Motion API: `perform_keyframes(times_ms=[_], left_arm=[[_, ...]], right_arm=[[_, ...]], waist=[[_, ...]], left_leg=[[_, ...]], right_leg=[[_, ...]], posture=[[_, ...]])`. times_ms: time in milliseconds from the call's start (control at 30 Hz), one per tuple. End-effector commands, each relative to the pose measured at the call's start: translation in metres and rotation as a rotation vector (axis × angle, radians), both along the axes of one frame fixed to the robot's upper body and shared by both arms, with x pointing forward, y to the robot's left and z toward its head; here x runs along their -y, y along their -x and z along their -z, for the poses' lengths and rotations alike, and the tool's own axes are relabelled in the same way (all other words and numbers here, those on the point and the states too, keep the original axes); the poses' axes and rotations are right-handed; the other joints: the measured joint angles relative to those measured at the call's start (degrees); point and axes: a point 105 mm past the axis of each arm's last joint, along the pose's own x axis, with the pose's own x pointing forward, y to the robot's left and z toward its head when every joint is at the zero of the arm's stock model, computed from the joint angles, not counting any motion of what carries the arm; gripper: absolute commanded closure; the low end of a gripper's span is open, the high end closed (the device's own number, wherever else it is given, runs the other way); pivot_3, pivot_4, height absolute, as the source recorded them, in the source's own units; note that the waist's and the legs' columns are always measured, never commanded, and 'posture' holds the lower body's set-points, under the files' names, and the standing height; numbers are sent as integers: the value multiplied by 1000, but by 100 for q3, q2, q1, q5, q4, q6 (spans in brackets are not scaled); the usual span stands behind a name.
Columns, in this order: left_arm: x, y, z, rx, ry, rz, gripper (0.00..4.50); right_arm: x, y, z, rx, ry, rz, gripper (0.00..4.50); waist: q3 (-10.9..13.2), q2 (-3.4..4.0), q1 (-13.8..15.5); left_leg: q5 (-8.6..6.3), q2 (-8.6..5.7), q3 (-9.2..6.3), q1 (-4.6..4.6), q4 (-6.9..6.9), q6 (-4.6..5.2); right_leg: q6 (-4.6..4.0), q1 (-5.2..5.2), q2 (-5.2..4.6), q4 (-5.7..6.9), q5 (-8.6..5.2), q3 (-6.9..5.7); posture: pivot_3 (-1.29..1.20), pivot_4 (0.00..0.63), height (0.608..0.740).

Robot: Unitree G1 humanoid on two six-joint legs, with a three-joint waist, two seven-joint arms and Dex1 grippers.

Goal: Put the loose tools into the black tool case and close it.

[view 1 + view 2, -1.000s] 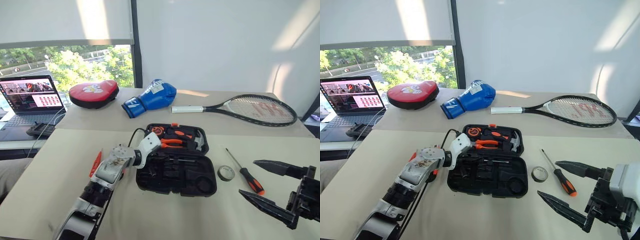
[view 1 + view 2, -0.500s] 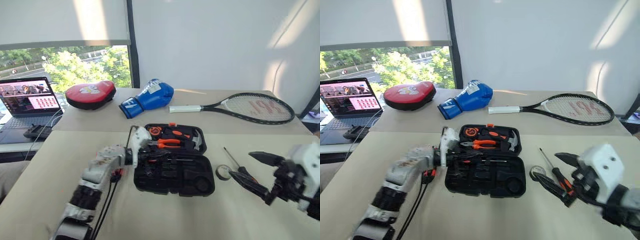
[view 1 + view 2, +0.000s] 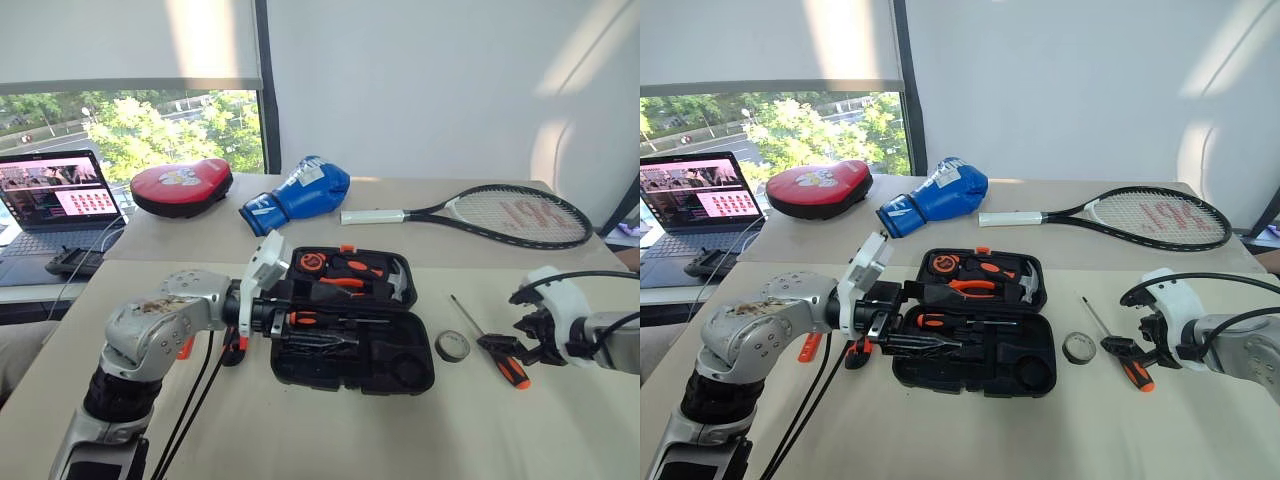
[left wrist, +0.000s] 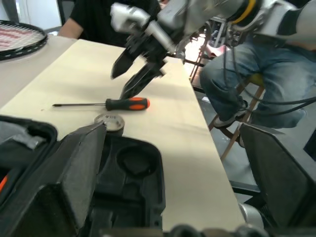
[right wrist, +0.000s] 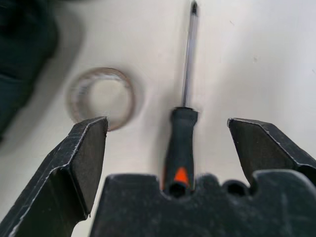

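Beige table (image 3: pixel 330 430), screwdriver (image 5: pixel 180 143) between open right claw (image 5: pixel 168 143) fingers

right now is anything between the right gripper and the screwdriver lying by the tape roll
Nothing visible. The open right gripper straddles the screwdriver handle with bare table between. The tape roll lies off to one side, apart from it.

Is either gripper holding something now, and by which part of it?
Nothing is held. The right gripper is open over the screwdriver handle; the left gripper is open and empty.
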Motion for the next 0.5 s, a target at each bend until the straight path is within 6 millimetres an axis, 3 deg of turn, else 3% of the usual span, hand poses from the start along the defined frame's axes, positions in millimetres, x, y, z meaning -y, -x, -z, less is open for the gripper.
perform_keyframes(times_ms=[33, 267, 367, 500], left_arm=[[-2, 2, -7, 49, 12, -10, 0], [-4, -1, -8, 56, 37, -55, 0], [-12, -10, -10, 87, 111, -118, 0], [-48, -7, 1, 15, 89, -135, 0]], right_arm=[[13, -10, 13, -4, 50, -3, 1178], [14, -14, 4, 50, 41, -64, 3588], [-2, -11, -21, 127, 15, -167, 3693], [-67, 3, -57, 204, 42, -512, 3694]], waist=[[1, 1, -9], [2, 4, -58], [6, 10, -63], [13, 27, -132]], left_leg=[[0, -4, 0, -1, 0, 0], [1, -6, 3, 4, 0, -2], [2, -5, 2, 4, -1, -4], [6, -2, 3, 7, -2, -15]], right_leg=[[3, -2, -2, 1, -1, -1], [10, -2, -3, 9, 0, 2], [10, -3, -3, 11, -1, 1], [11, -10, -3, 20, -1, 8]], posture=[[0, 150, 740], [0, 150, 740], [0, 150, 740], [0, 150, 740]])
